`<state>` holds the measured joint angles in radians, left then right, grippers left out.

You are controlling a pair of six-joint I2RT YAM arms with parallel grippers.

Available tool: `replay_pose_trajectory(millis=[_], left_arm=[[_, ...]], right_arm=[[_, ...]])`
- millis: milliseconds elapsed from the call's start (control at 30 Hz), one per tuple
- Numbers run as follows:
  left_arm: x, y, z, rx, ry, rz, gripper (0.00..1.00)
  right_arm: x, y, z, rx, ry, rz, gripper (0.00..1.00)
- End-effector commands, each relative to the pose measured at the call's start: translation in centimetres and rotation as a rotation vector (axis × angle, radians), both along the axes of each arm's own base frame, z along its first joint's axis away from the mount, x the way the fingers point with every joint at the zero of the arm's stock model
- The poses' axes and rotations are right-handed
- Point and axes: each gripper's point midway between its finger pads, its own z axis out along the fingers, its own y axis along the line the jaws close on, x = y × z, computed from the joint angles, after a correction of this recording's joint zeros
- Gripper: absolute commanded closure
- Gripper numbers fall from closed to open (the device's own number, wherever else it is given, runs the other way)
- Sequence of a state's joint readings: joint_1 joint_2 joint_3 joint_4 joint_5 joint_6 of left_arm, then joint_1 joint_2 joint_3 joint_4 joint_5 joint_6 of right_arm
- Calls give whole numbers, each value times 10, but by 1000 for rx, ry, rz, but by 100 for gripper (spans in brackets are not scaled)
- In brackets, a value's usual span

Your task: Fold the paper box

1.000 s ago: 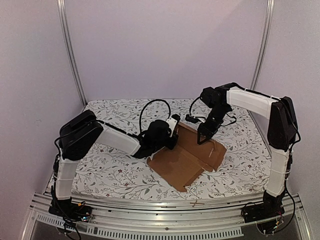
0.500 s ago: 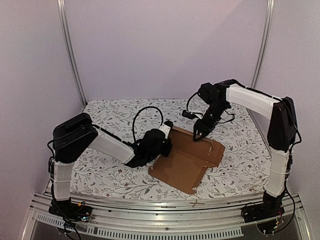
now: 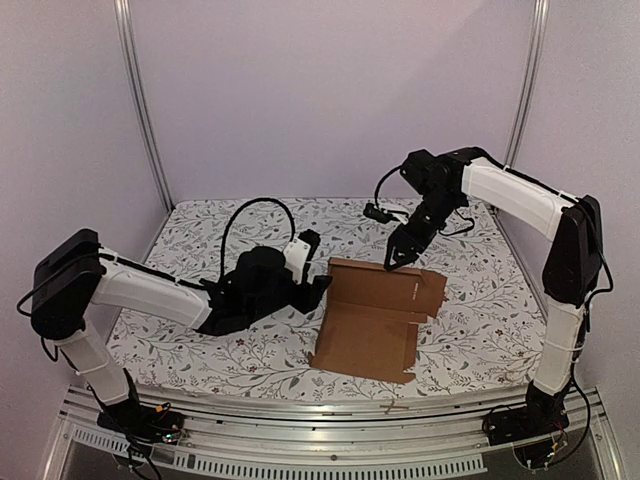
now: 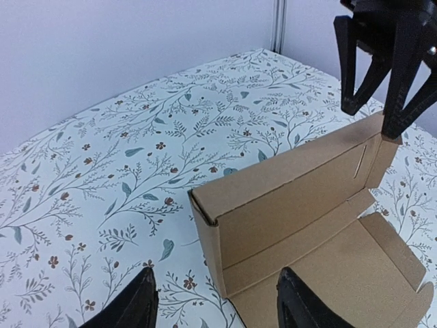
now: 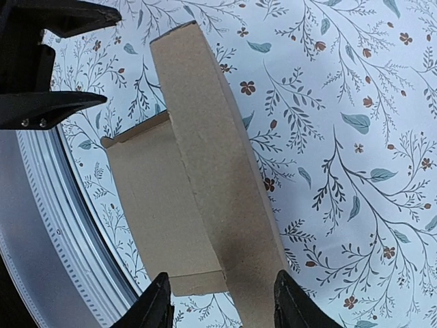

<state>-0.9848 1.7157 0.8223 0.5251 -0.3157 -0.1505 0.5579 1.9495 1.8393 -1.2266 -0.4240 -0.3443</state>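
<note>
The paper box [image 3: 372, 320] is brown cardboard lying open in the middle of the table, with its far wall [image 3: 385, 282] folded upright. My left gripper [image 3: 318, 284] is open just left of the box, well above the table and apart from it. In the left wrist view the box's left corner [image 4: 212, 219] stands ahead of my left gripper [image 4: 218, 304]. My right gripper [image 3: 396, 260] hangs open over the far wall's top edge. In the right wrist view the wall [image 5: 218, 184] runs beneath my right gripper [image 5: 225, 301], and nothing is held.
A floral cloth [image 3: 200, 350] covers the table. A metal rail [image 3: 300, 440] runs along the near edge, and upright frame posts [image 3: 140, 110] stand at the back corners. The right gripper [image 4: 382, 68] shows at the top right of the left wrist view.
My left gripper let go of the box's left edge, opened and drew back left. My right gripper opened wider and rose a little. The box turned and settled with its far wall upright.
</note>
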Motion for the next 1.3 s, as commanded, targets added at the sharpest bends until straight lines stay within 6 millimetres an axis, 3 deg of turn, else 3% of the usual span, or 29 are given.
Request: replay_pose_trajectory(millis=[0, 133, 267, 467, 633, 800, 1067, 1267], left_arm=[[-11, 14, 7, 56, 19, -19, 40], [6, 25, 32, -23, 53, 70, 40], [30, 19, 48, -102, 105, 110, 40], [59, -4, 35, -139, 184, 90, 41], [49, -29, 0, -122, 250, -43, 44], [43, -25, -26, -88, 293, -43, 47], [42, -16, -26, -66, 283, -20, 48], [36, -13, -16, -86, 284, -14, 49]], right_arm=[[7, 9, 24, 72, -75, 11, 50], [16, 13, 17, 72, -88, 3, 50], [23, 9, 2, 33, -106, 6, 50], [21, 4, -19, -1, -103, 12, 50], [16, -2, -29, -31, -122, 31, 48], [10, -8, -42, -74, -143, 42, 49], [13, -9, -44, -83, -158, 27, 49], [2, -12, -11, -38, -194, 59, 46]])
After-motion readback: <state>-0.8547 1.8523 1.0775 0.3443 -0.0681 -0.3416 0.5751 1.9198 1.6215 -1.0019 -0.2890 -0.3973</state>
